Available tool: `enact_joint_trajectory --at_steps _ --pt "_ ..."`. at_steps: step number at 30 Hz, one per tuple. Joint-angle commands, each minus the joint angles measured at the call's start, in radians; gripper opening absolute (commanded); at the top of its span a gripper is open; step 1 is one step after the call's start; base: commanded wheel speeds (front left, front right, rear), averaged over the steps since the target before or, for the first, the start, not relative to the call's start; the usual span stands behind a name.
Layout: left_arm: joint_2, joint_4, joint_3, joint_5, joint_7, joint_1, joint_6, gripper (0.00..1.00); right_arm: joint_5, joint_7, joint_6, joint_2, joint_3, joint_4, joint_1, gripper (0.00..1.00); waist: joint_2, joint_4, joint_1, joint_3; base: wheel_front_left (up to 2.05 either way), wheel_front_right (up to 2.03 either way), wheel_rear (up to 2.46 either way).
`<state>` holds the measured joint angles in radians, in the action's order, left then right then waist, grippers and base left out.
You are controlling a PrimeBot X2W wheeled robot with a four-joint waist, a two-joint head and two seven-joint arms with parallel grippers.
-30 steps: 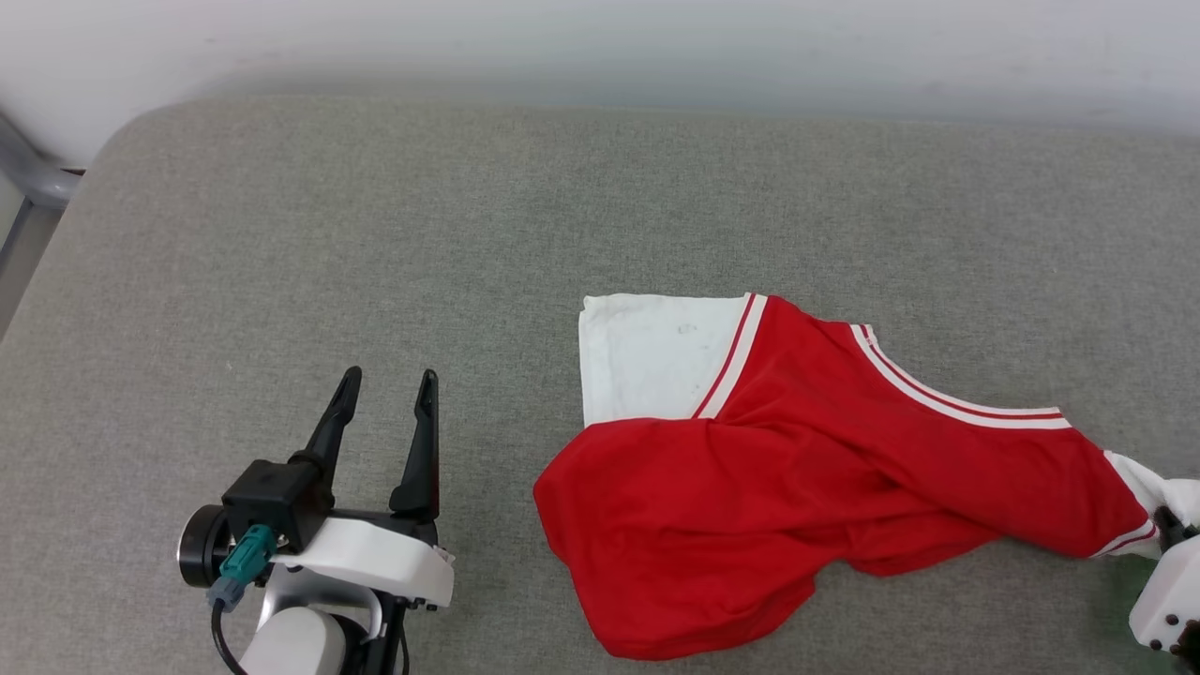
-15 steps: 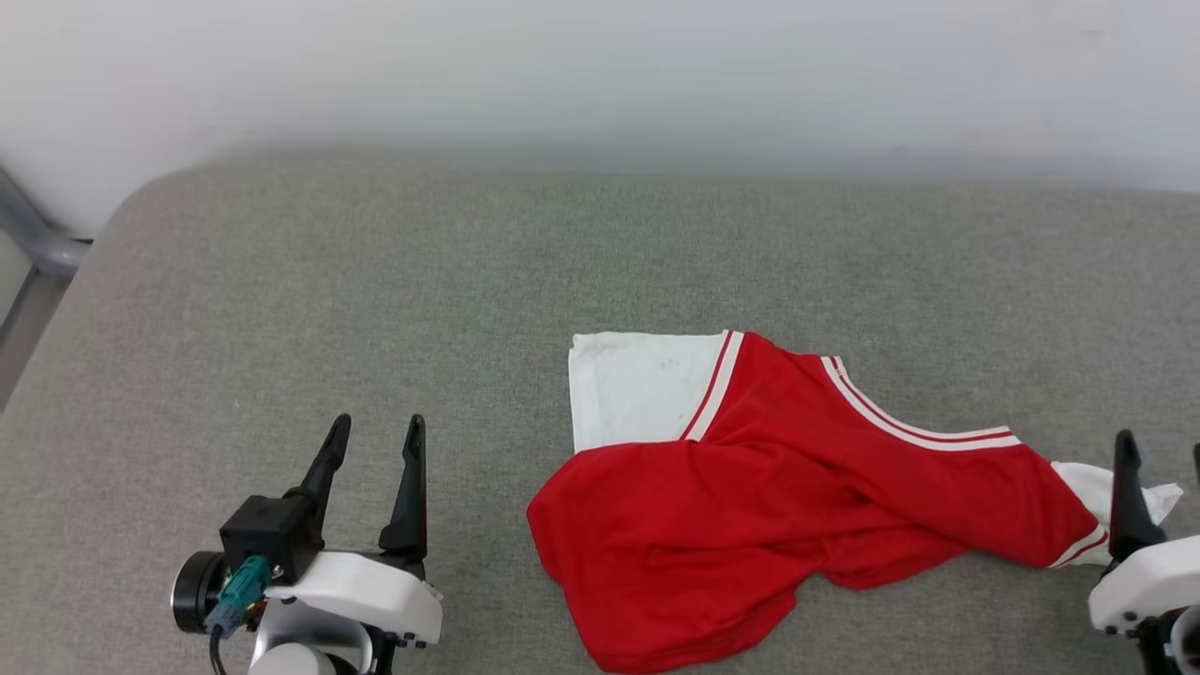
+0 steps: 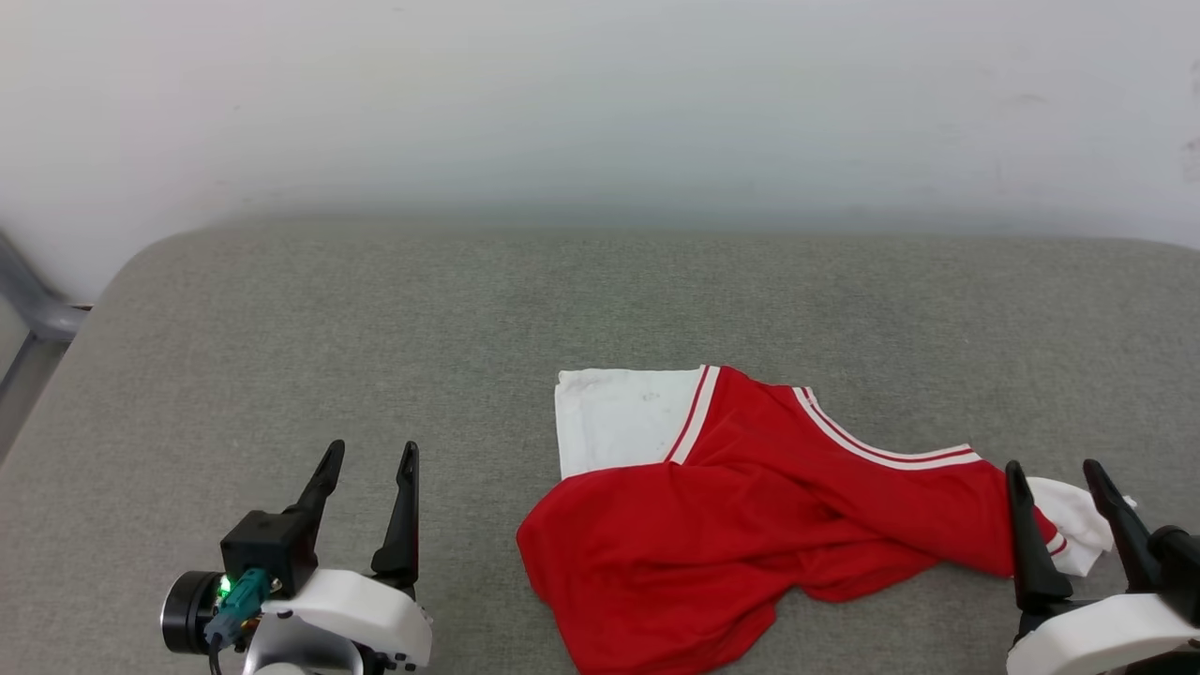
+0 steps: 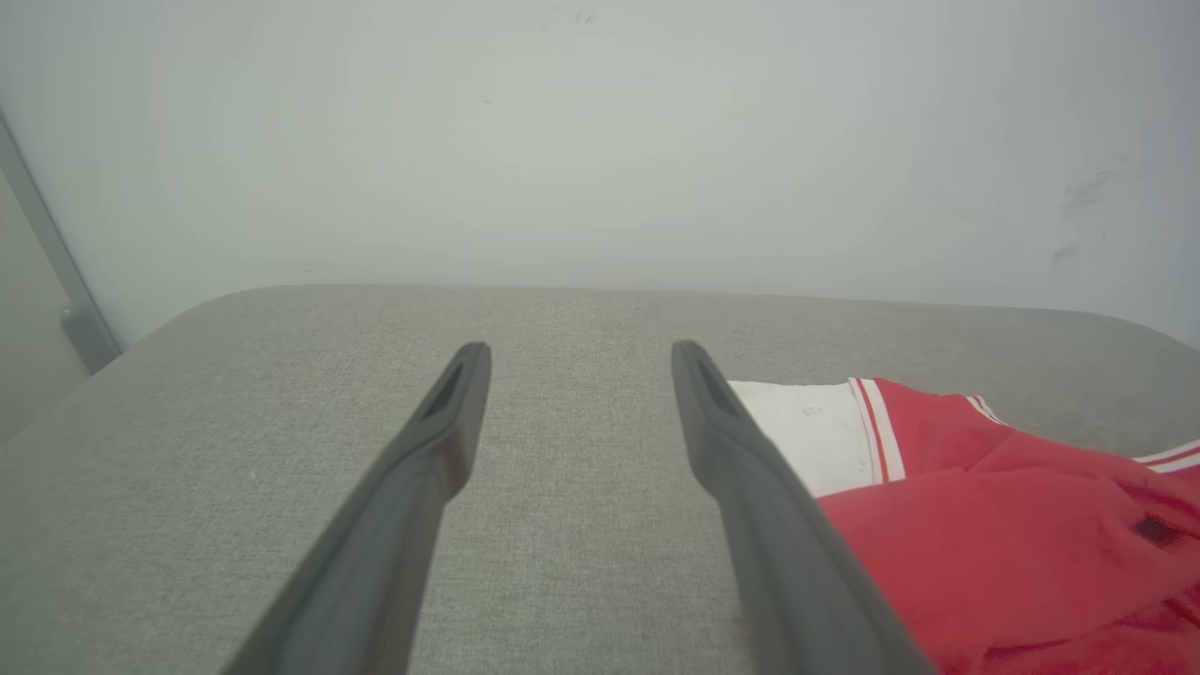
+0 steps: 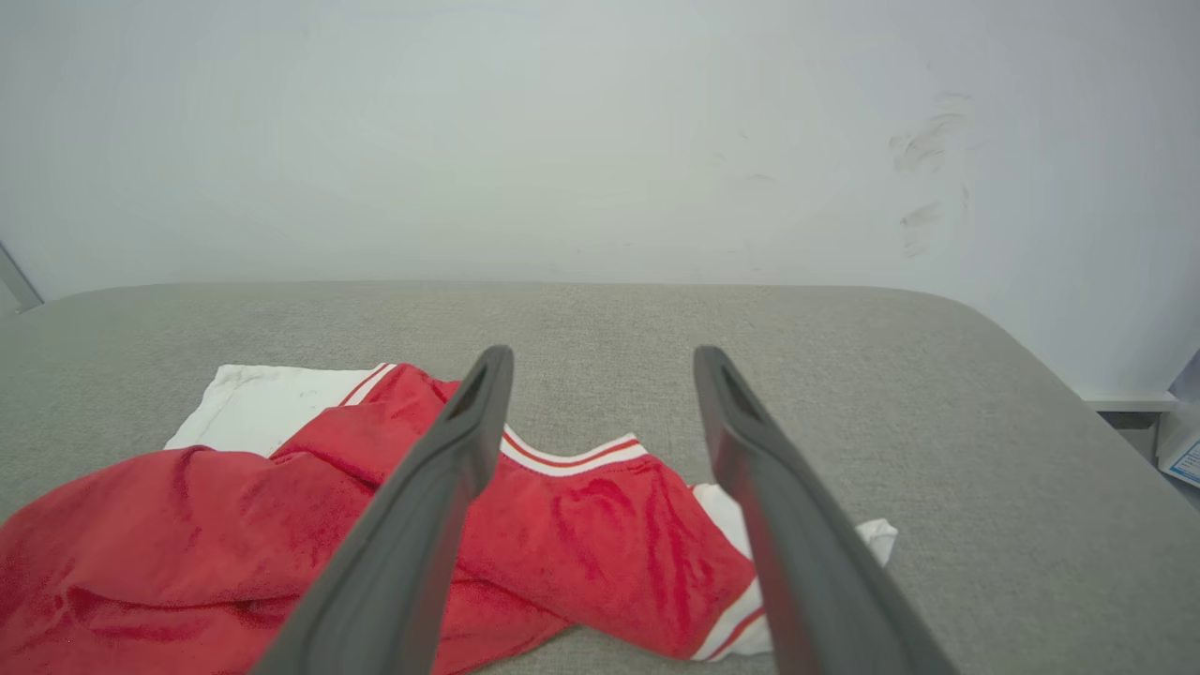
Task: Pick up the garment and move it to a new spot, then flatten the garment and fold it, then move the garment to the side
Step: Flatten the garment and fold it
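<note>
Grey pad (image 3: 281, 328): rounded corners, wall (image 3: 600, 94) behind — broad bare stretch left of the garment (image 3: 750, 525).
Garment: crumpled right of centre, near the front edge.
Left gripper (image 3: 372, 447): jaws wide apart, empty, well left.
Right gripper (image 3: 1052, 466): jaws spread, empty — at the white sleeve (image 3: 1078, 525) it pinched a second ago.

We look along our right claw (image 5: 602, 354), its two dark fingers (image 5: 412, 534) standing wide apart. Past them the garment (image 5: 600, 525) lies rumpled on the grey fabric table (image 5: 937, 412). Its red body is bunched at the view's lower left, with a white sleeve (image 5: 253, 412) flat behind it. The striped trim (image 5: 572, 459) shows between the fingers, and another white sleeve end (image 5: 877, 536) lies beside the right-hand finger. A pale wall (image 5: 562, 141) with scuff marks (image 5: 923, 155) rises behind.
</note>
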<state>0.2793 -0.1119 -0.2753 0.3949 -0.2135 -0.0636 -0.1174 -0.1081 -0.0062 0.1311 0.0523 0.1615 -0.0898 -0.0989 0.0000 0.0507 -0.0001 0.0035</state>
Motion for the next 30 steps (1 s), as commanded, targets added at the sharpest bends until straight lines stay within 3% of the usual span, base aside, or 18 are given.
enact_joint_trajectory --at_steps 1,6,12,22,30 --pt "0.004 0.004 0.001 -0.003 0.003 0.0 0.001 1.0 -0.004 0.001 -0.001 -0.002 -0.002 -0.006 -0.006 1.0 0.0 -0.006 0.0001 0.0 0.0 0.0 0.0" --pt "0.017 -0.003 -0.015 0.009 0.034 -0.079 0.041 1.0 -0.022 0.028 -0.001 -0.002 -0.027 -0.075 -0.009 1.0 0.0 -0.038 0.0001 0.024 0.0 0.0 0.0" --pt "0.031 -0.074 -0.039 0.054 0.145 -0.256 0.133 1.0 -0.038 0.042 -0.001 -0.002 -0.049 -0.109 0.034 1.0 0.0 -0.087 0.0001 0.091 0.0 0.0 0.0" --pt "0.091 -0.267 -0.067 0.193 0.525 -0.553 0.229 1.0 -0.035 0.039 -0.001 -0.002 -0.04 -0.078 0.112 1.0 0.0 -0.177 0.0001 0.227 0.0 0.0 0.0" --pt "0.155 -0.394 -0.106 0.34 0.815 -0.691 0.246 1.0 -0.074 -0.009 -0.001 -0.003 -0.069 -0.029 0.161 1.0 0.0 -0.244 0.0001 0.31 0.0 0.0 0.0"
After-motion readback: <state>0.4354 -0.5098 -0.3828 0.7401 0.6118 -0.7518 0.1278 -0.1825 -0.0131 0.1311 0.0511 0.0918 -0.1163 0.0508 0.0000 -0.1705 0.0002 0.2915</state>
